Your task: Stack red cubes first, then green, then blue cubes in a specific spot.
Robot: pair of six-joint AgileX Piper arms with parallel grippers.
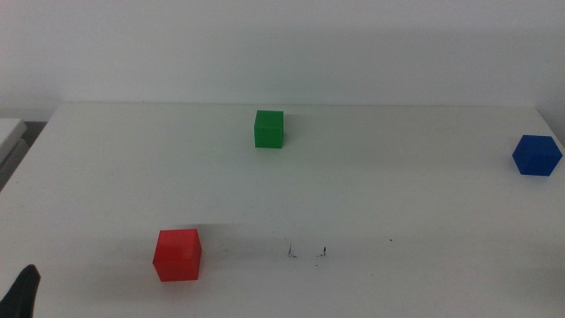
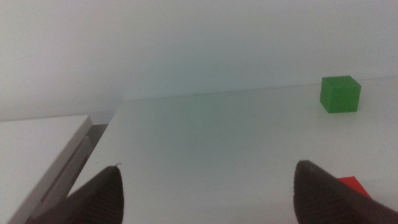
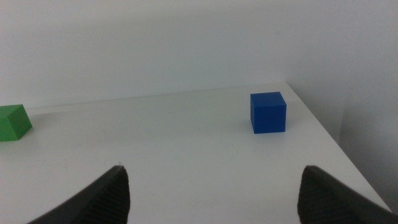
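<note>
Left gripper (image 2: 205,193), seen in its wrist view with both dark jaws spread wide and nothing between them; in the middle view only a dark tip of it (image 1: 25,291) shows at the bottom left corner of the picture. Right gripper (image 3: 214,196), likewise with jaws spread wide and empty in its own wrist view; it does not appear in the middle view.

Red cube (image 1: 177,254), resting on the white table (image 1: 397,194) at the near left, closest of the three cubes to the left gripper; in the left wrist view only a corner of it (image 2: 353,185) shows, just beside one jaw. Marked spot (image 1: 306,253), a few small black scribbles on the bare tabletop, near the front edge and a little to the right of the red cube, with no cube on it.

Green cube (image 1: 269,129), standing alone toward the far side of the table, about centre, well apart from the red cube; it also appears in the left wrist view (image 2: 340,94) and, partly cut off, at the edge of the right wrist view (image 3: 12,122).

Blue cube (image 1: 537,155), at the far right of the table near its right edge, well apart from the other two; in the right wrist view (image 3: 268,112) it lies ahead of the open jaws, close to the table's corner
</note>
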